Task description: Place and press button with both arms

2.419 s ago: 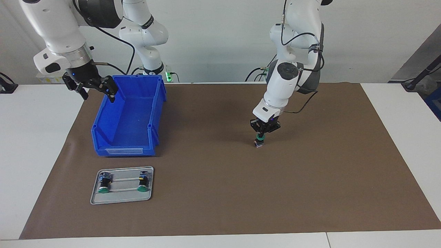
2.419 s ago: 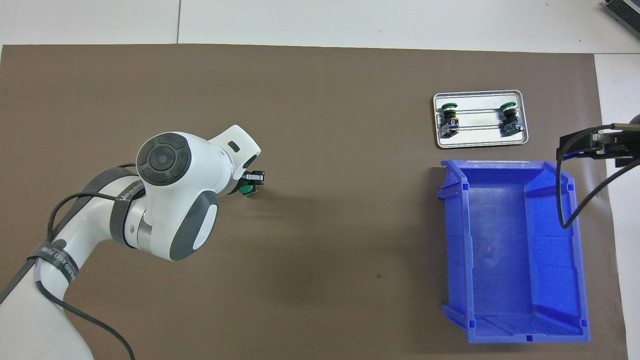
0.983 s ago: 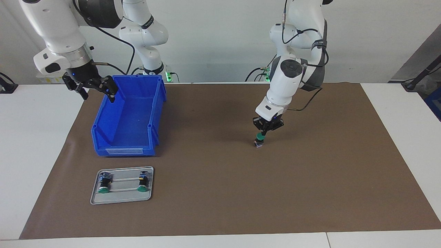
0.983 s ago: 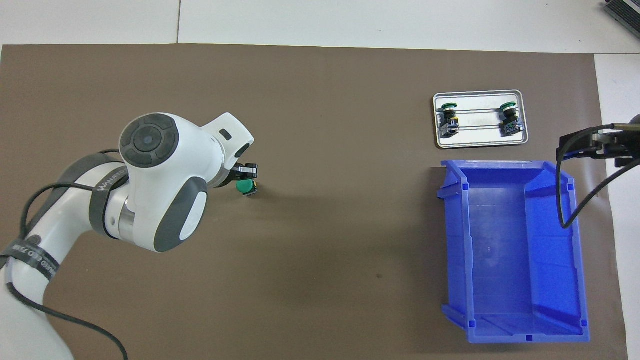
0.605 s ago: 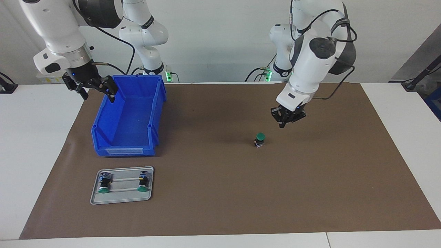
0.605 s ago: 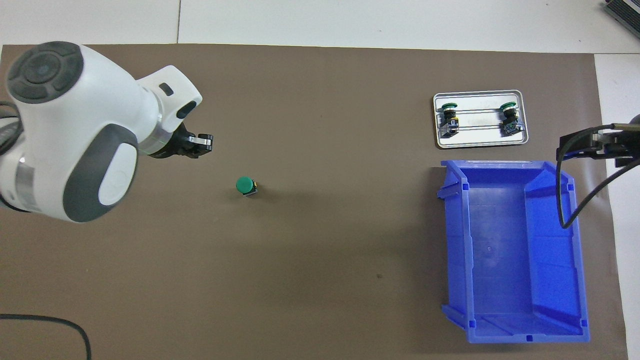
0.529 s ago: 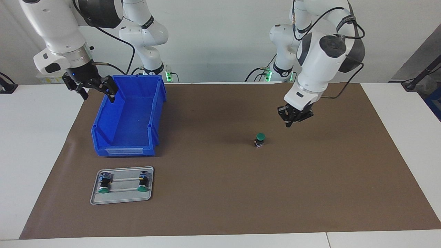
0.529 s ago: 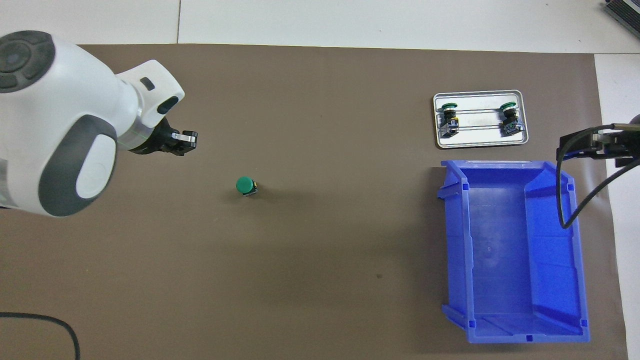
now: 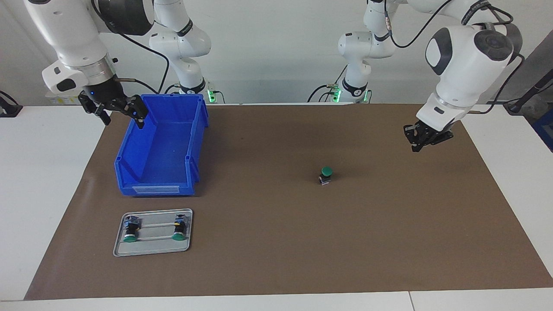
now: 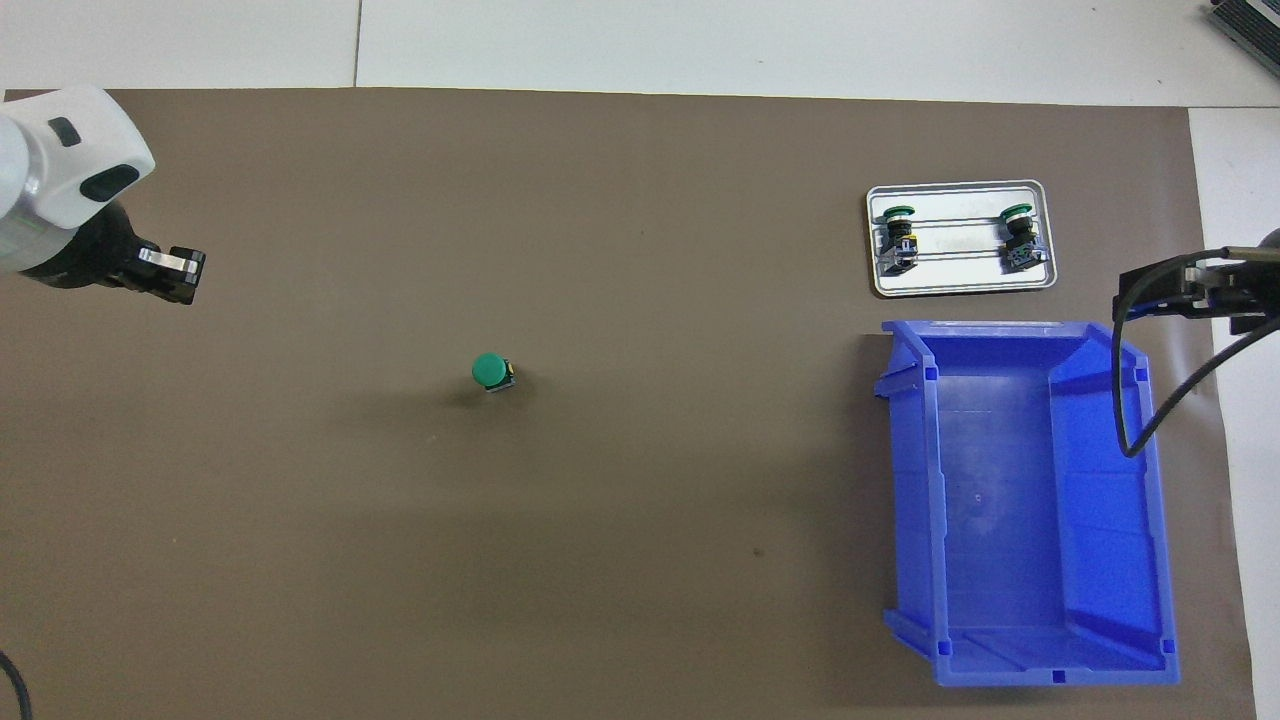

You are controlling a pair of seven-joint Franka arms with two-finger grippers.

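Note:
One green-capped button (image 9: 326, 175) stands upright and alone on the brown mat, cap up, near the middle; it also shows in the overhead view (image 10: 489, 371). My left gripper (image 9: 418, 144) is shut and empty, raised over the mat toward the left arm's end of the table, well apart from the button; the overhead view shows it too (image 10: 180, 277). My right gripper (image 9: 121, 113) is open and empty, and waits over the blue bin's rim at the right arm's end; it also shows in the overhead view (image 10: 1185, 290).
A blue bin (image 9: 155, 188) stands on the mat at the right arm's end, seen also from overhead (image 10: 1030, 500). A metal tray (image 9: 151, 250), farther from the robots than the bin, holds two more green buttons (image 9: 128, 229) (image 9: 178, 228) lying on their sides.
My left gripper was down on the button's cap. It has lifted off and swung away toward the left arm's end of the table. The button stays standing. The right arm has not moved.

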